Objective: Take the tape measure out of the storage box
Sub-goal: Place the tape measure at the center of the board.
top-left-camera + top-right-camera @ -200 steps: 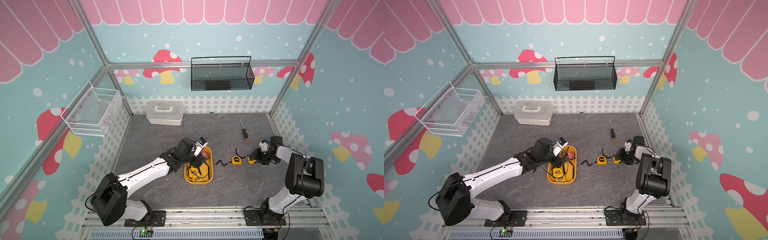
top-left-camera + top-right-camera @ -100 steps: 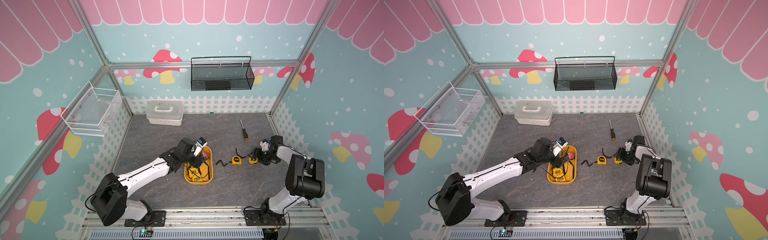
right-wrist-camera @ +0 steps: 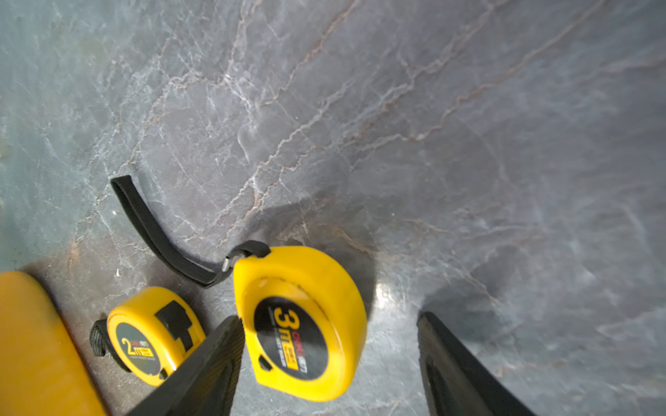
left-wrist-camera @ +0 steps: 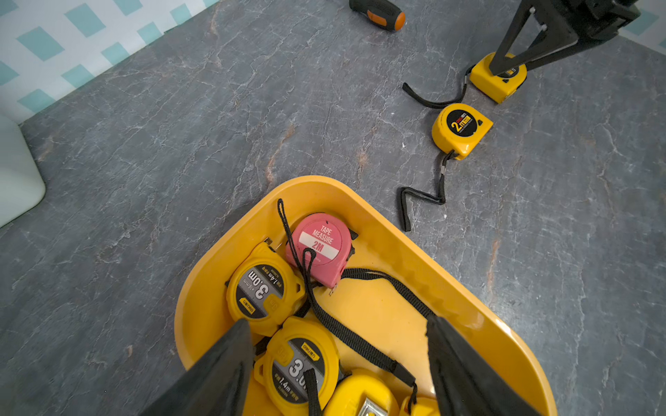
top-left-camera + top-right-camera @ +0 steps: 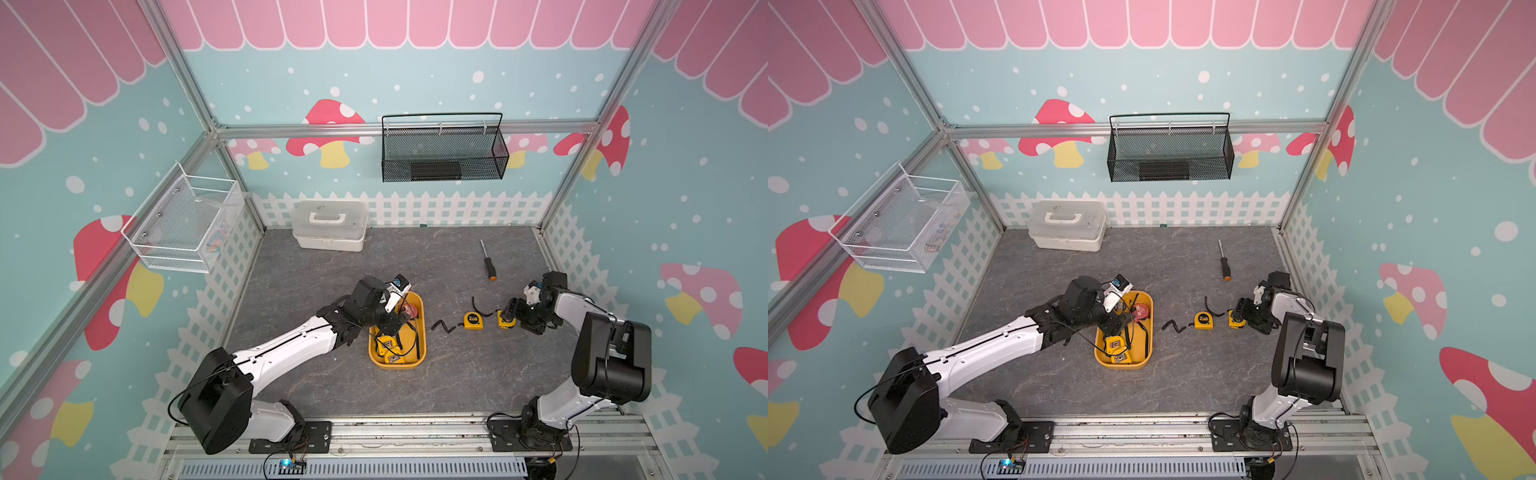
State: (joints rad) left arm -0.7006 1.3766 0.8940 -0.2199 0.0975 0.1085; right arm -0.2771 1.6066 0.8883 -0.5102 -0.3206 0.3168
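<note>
Left wrist view: left gripper (image 4: 337, 322) hangs spread and empty over the shallow yellow plastic storage box (image 4: 382, 237), straddling a round-cased yellow tape measure (image 4: 297, 367) inside it. I judge it should descend straight, pinch the case across its rounded edges, and avoid the black woven wrist straps (image 4: 342, 333) so no neighbour is dragged out. Right gripper (image 3: 328, 318), spread and holding nothing, flanks a loose yellow tape measure (image 3: 299, 324) on the grey marbled tabletop (image 3: 432, 144) well outside the box. Target case: glossy hard plastic, black-and-grey "3.0m" disc label, packed against a twin yellow tape measure (image 4: 261, 288) and a pink tape measure (image 4: 319, 245).
</note>
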